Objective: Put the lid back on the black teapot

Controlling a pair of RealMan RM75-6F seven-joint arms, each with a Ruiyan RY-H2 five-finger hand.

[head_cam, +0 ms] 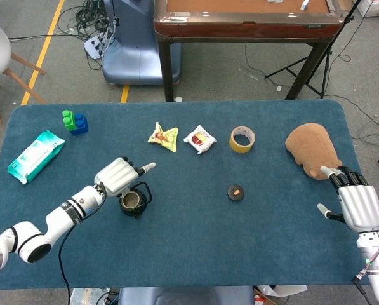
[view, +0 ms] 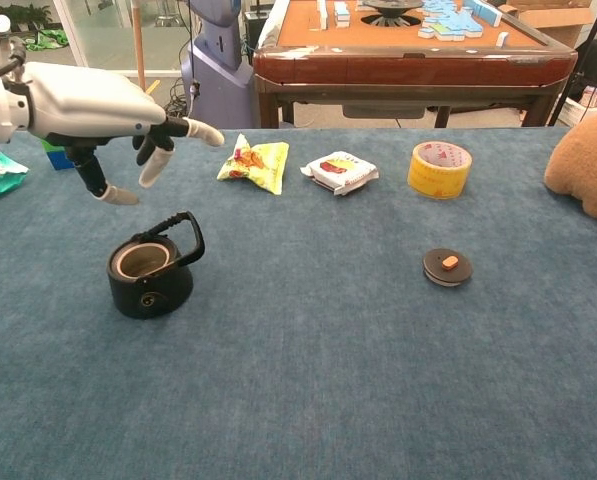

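Note:
The black teapot stands uncovered on the blue table, its handle tipped toward the back right. Its round black lid, with an orange knob, lies flat well to the right of it. My left hand hovers open just above and behind the teapot, fingers spread and pointing right, holding nothing. My right hand is open at the table's right edge, far from the lid, and shows only in the head view.
A yellow tape roll, two snack packets and a brown plush lie behind the lid. Toy blocks and a wipes pack sit at the far left. A wooden table stands beyond.

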